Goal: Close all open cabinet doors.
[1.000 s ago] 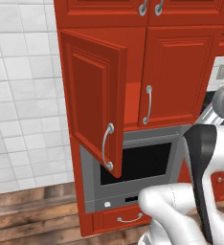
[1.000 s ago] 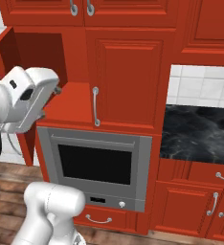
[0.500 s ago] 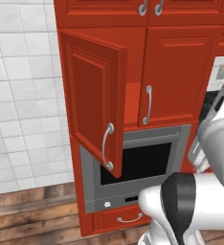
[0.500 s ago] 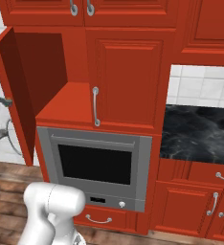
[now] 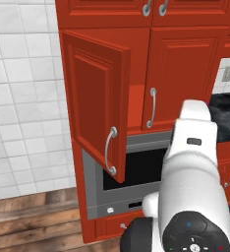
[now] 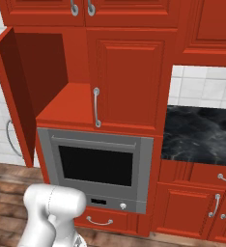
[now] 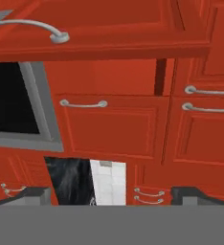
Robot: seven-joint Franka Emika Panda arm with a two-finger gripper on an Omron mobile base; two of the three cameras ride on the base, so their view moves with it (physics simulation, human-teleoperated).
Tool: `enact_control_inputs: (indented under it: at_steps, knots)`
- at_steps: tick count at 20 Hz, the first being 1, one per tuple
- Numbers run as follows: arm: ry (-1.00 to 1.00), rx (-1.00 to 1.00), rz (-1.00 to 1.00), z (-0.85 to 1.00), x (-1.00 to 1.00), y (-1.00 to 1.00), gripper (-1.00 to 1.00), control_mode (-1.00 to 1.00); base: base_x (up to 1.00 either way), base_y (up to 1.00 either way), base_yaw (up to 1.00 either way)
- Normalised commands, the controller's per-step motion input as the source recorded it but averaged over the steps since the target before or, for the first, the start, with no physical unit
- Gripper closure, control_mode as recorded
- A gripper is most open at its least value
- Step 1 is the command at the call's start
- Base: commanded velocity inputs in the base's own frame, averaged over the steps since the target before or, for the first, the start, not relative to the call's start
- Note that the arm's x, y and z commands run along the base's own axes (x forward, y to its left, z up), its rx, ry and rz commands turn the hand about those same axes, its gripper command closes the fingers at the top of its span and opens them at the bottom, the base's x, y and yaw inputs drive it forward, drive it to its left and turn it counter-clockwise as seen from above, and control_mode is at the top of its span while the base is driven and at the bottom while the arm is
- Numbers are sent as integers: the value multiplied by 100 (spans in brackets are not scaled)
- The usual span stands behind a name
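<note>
Task barely begun, judging by how things lie. Left to right:

- Open cabinet door point(image 5: 96, 103): far left of the red unit, above the grey oven point(image 6: 96, 164). Swung well out on its left-side hinges, curved silver handle point(image 5: 110, 150) low on the free edge. Seen from the right base view as a dark inner face point(image 6: 12, 91), bare red shelf floor exposed behind. Not closed; the one clear job left.
- Neighbouring cabinet door point(image 6: 128, 79), just right of the opening: flush with the frame, vertical handle near its left edge. Shut.
- Upper pair of doors point(image 5: 151, 10) above both: only bottom edges and handle ends visible, looking flush. Probably shut, top part out of frame.
- Lower doors point(image 6: 185, 210) far right, under the dark stone table point(image 6: 199, 135): flush, shut as far as visible.
- Drawer under the oven: not part of the job.

Gripper point(image 7: 111, 194): fingers spread wide apart, near full stretch, two dark tips at the bottom corners of the hand view. Nothing between them, nothing touched. Hand view rolled sideways, looking across the unit's red fronts and handles. Well apart from the open door's handle. White arm point(image 5: 193, 167) standing in front of the oven.
</note>
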Motion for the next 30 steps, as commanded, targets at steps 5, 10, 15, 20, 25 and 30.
enact_control_inputs:
  at_steps: [5,10,15,20,25,30]
  knots:
    - [19,-18,5,-24,20,75,-100,-100,0,0,0]
    - [18,-13,8,-40,62,66,-100,-100,0,0,0]
    - [18,-7,7,-39,97,43,-100,-100,0,0,0]
    - [11,-4,7,-35,100,25,-100,-100,0,0,0]
    - [0,-6,3,-34,97,12,-100,-100,0,0,0]
    - [0,-7,1,-34,100,14,-100,-100,0,0,0]
